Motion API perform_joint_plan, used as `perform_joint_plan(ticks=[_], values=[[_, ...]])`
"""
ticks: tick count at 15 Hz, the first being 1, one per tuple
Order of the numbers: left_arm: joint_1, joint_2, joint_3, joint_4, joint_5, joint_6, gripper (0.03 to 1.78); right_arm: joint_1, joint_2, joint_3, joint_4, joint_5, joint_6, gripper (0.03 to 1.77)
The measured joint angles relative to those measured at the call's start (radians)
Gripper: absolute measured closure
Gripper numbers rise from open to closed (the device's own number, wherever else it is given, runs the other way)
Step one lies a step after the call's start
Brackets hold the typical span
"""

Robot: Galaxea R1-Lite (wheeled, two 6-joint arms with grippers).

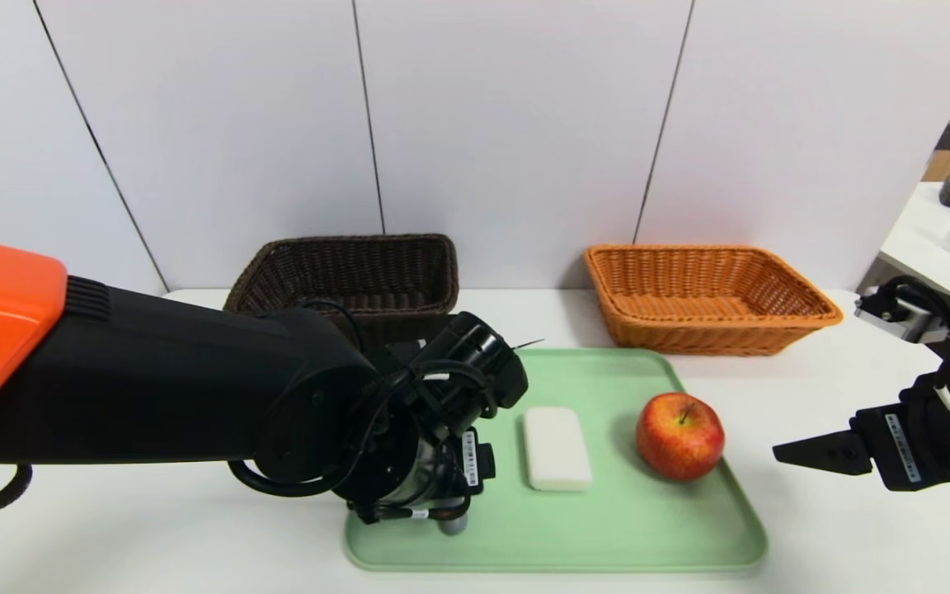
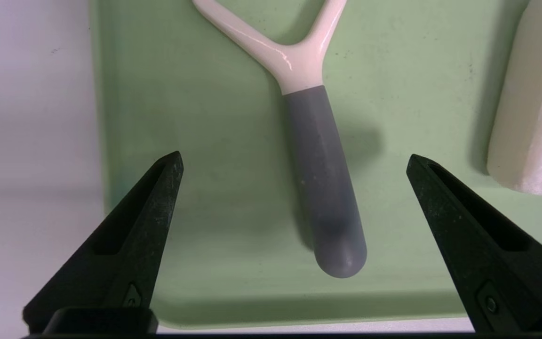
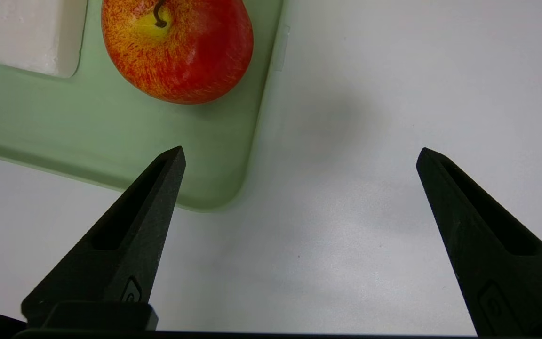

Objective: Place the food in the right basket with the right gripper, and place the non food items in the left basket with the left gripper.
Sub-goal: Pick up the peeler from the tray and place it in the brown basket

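White table (image 1: 805, 528), pale panelled wall (image 1: 508, 124) behind it, a side table with odds and ends at the right edge of the head view. Peeler (image 2: 322, 155) lies on the green tray (image 1: 607, 558), lower left part of the tray in the head view. Left gripper (image 2: 294, 157) is over it, fingers wide apart, one on each side of the grey handle, nothing clamped. White bar (image 1: 557, 450), probably soap, sits mid-tray; apple (image 1: 679, 436) to its right, near the tray's right edge. Dark basket (image 1: 351, 313) upper left of centre, orange basket (image 1: 710, 322) upper right, both behind the tray. Right gripper (image 3: 301, 150) waits at the right of the frame, fingers apart, holding nothing.

Risks: handle lies at a slant between the fingers, so closing could twist it or grip off-centre. Handle looks smooth and round; a shallow bite could let it roll out. Going too low could press the tips into the tray. Swinging right could knock the bar.

Hidden: left arm covers most of the peeler in the head view, only the handle end shows. Peeler's head is cut off in the left wrist view. Arm also blocks part of the dark basket's front.
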Motion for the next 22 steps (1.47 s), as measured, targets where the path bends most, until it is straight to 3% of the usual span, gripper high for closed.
perform_joint_plan(ticks=[12,16,22], values=[[-0.030,0.036,-0.011,0.007,0.081,0.038,0.12,0.000,-0.011,0.018,-0.001,0.000,0.001,0.10],[-0.051,0.059,-0.091,0.086,0.120,0.039,0.12,-0.001,-0.013,0.023,-0.001,-0.001,0.007,0.10],[-0.063,0.089,-0.118,0.100,0.130,0.033,0.12,-0.011,-0.022,0.038,-0.003,0.000,0.009,0.10]])
